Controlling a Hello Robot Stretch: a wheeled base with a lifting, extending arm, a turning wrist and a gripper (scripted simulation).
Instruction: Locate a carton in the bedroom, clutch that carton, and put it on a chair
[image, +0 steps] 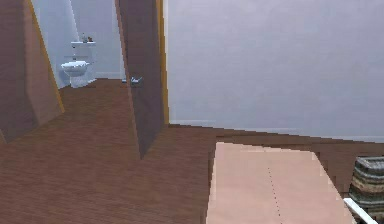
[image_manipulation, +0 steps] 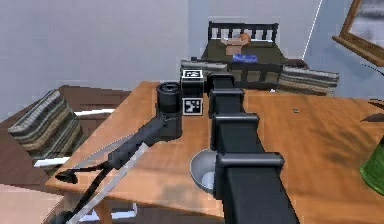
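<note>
A: Stage of the job?

B: Search, I judge. Gripper lies over the wooden table at eight o'clock in the arm side view. How its fingers are set I cannot tell, but only tabletop, floor and a pale surface lie behind the tips, so it holds nothing.

A: Carton?

B: Unsure. A brownish blob on the bed at twelve o'clock might be it.

A: Next?

B: Drive nearer the bed to check. A striped seat stands at nine.

Pale walls and a brown wooden floor surround an open door, with a toilet far left and a bed beyond the table.
</note>
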